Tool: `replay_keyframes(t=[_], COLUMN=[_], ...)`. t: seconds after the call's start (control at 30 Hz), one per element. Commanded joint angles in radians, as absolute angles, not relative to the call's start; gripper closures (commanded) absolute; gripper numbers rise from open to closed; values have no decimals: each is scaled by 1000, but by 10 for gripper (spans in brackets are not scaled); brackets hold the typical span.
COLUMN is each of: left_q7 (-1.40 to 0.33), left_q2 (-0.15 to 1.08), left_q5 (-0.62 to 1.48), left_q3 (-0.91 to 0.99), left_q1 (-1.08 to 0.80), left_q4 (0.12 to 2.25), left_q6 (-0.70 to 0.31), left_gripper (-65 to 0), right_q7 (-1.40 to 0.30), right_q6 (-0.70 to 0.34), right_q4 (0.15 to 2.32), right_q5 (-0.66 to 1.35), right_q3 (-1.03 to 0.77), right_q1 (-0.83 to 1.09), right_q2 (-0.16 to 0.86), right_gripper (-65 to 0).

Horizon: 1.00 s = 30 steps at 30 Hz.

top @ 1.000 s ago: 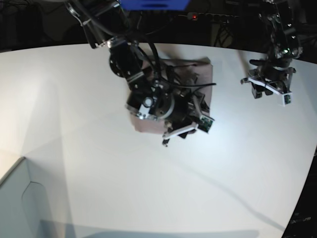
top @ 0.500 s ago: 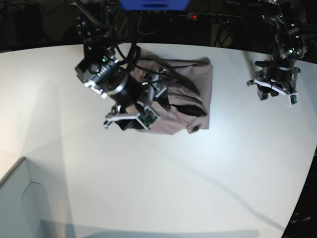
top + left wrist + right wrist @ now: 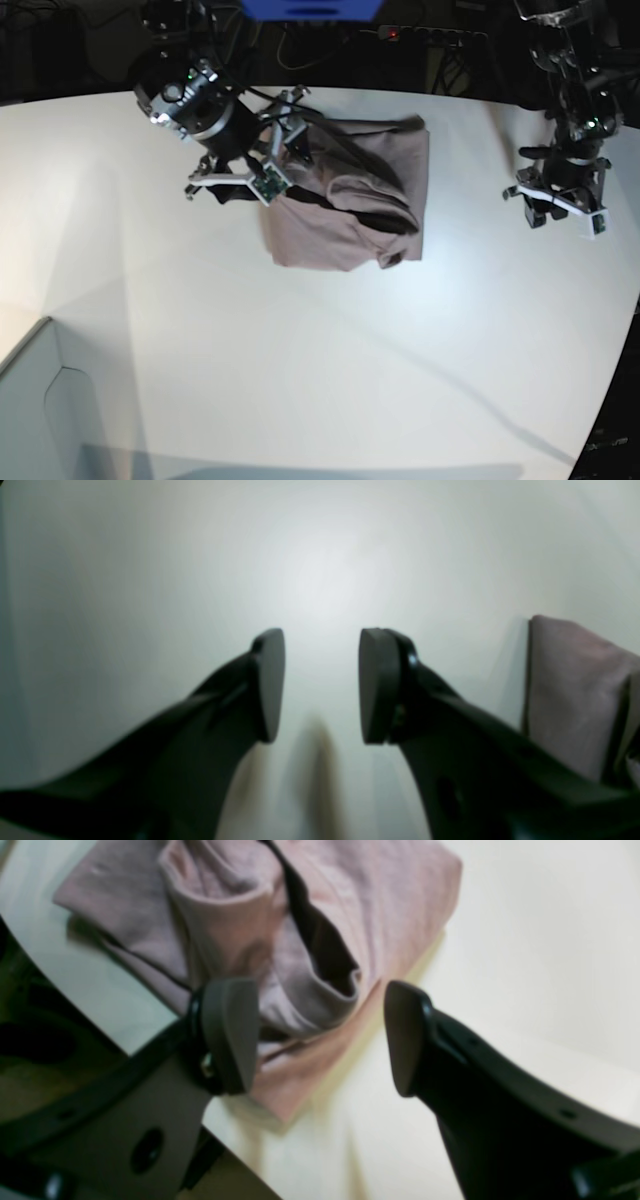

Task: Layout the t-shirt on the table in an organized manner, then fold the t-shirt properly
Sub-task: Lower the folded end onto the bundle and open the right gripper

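Two arms in frame, neither holding anything. Nearest the camera in the base view, a pale box corner (image 3: 40,400) sits at the lower left, with the large matte white table (image 3: 330,370) spreading bare beyond it. Mid-table lies the dusty mauve cotton t-shirt (image 3: 355,205), bunched into a rough, wrinkled rectangle with dark open folds across its middle; not laid flat. Right gripper (image 3: 235,188) hovers just beside the shirt's edge, on the base view's left, jaws spread wide. Right wrist view confirms: both dark pads (image 3: 230,1035) stand apart with the shirt's folded corner (image 3: 280,965) showing between and behind them, no cloth pinched. Left gripper (image 3: 558,208) hangs over bare table well apart from the shirt, on the base view's right. Left wrist view shows its two black fingertips (image 3: 270,680) partly parted with only white tabletop (image 3: 320,570) in the gap, and a strip of mauve fabric (image 3: 570,690) at the frame's right edge. Farthest back, past the table's curved rim, dark cabling and a blue panel (image 3: 310,8).
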<state>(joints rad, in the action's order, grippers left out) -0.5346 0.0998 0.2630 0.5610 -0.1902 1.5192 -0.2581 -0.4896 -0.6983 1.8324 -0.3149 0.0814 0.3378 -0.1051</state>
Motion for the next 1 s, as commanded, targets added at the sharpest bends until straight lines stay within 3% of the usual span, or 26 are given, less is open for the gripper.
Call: replay_keyframes(t=[0.0, 0.23, 0.47, 0.97], left_q7=[-513, -513, -513, -513], left_q2=[111, 111, 111, 133], left_q5=[269, 269, 269, 271], left_q3=[565, 568, 616, 618], left_q1=[-186, -202, -219, -240], left_q4=[1535, 1537, 1540, 1544], left_q6=[-262, -262, -262, -262], left_gripper=[-238, -238, -238, -238], right_q7=[-467, -469, -469, -466], right_q6=[-698, -698, -698, -698], right_q4=[1845, 1773, 1764, 1662], right_q5=[-302, -302, -300, -300], right_q3=[93, 177, 186, 499], right_q1=[328, 292, 292, 277], right_q2=[-111, -111, -114, -111], right_gripper=[-389, -220, -218, -219])
